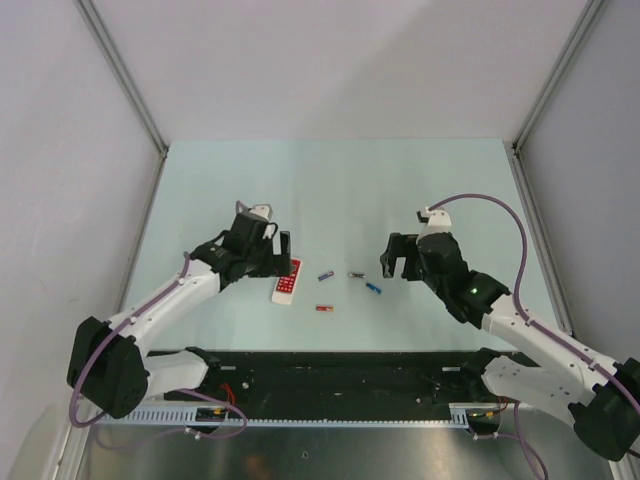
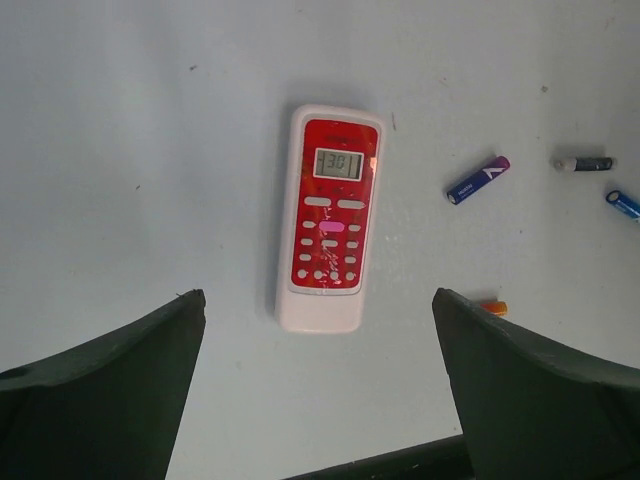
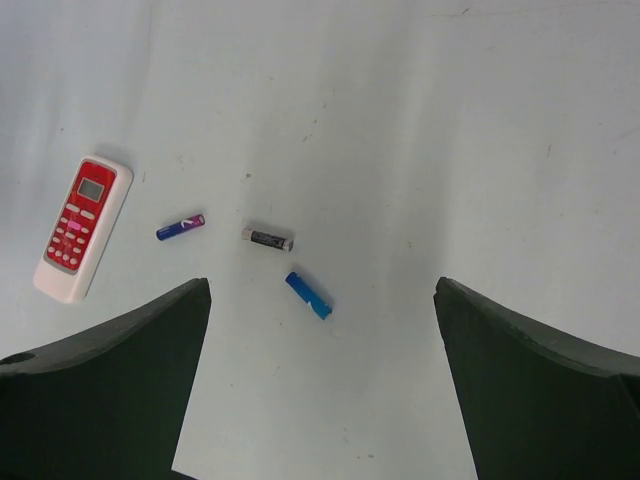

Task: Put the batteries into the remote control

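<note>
Pale surface [image 1: 400, 180] holds the remote control [image 1: 287, 281] face up, batteries [image 1: 326, 275] loose beside it. Left claw [image 1: 272, 248] and right claw [image 1: 398, 257] gape empty; nothing loaded yet.

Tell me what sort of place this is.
Probably a robotics lab test cell, not a home. A pale table is boxed in by plain white panels on metal posts; the left arm and right arm are bolted at its near edge; a remote control and loose batteries lie on it.

We overlook everything from high behind; both wrist views look down between their fingers [image 2: 100, 390], sharing the remote control [image 2: 330, 215].
</note>
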Action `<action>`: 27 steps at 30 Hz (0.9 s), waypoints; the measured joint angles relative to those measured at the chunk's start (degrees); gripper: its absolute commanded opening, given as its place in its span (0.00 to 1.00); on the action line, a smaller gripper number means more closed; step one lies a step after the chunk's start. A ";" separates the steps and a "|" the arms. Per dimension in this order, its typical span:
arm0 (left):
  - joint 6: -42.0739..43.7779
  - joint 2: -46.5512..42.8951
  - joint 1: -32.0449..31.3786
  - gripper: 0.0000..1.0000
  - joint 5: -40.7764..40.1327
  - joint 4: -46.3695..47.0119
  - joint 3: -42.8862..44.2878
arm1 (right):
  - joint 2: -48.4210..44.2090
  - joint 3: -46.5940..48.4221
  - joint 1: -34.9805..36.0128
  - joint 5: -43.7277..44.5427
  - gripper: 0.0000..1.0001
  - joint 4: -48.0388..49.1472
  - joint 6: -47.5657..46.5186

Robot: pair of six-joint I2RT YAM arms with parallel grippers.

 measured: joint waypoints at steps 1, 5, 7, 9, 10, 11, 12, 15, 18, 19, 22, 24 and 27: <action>0.57 0.35 -0.63 1.00 0.07 0.04 0.13 | 0.11 0.00 0.20 -0.04 1.00 0.00 0.13; 3.15 3.10 -1.22 1.00 0.59 0.15 1.62 | 0.87 0.00 0.81 -0.13 1.00 0.02 0.52; 4.44 4.85 -1.27 1.00 0.68 0.28 2.34 | 1.44 0.00 1.51 -0.17 1.00 0.02 0.61; 6.12 7.43 -1.29 0.99 0.90 0.35 3.43 | 1.79 0.00 2.21 -0.17 1.00 0.02 0.61; 6.99 8.87 -1.29 0.99 1.07 0.37 4.07 | 1.81 0.00 2.45 -0.17 1.00 0.02 0.61; 7.63 10.16 -1.29 0.99 1.40 0.39 4.61 | 1.81 0.00 2.69 -0.15 1.00 0.02 0.61; 8.35 11.50 -1.31 0.99 1.88 0.46 5.16 | 1.79 0.00 2.84 -0.17 1.00 0.02 0.61; 9.40 14.80 -1.62 1.00 2.64 0.46 6.60 | 1.73 0.00 3.13 -0.17 1.00 0.02 0.61; 10.03 17.79 -2.67 1.00 2.73 0.44 8.15 | 1.46 0.00 3.34 -0.37 1.00 0.00 0.61; 10.12 18.38 -2.97 1.00 2.73 0.44 8.48 | 1.40 0.00 3.34 -0.39 1.00 0.00 0.63; 10.25 20.33 -3.98 0.97 2.51 0.46 9.73 | 1.29 0.00 3.41 -0.52 1.00 -0.02 0.61; 10.29 21.75 -4.50 0.93 2.10 0.52 10.43 | 1.20 0.00 3.45 -0.72 1.00 -0.02 0.63; 10.43 24.04 -5.27 0.90 1.33 0.52 10.75 | 1.11 0.00 3.48 -1.05 1.00 -0.02 0.63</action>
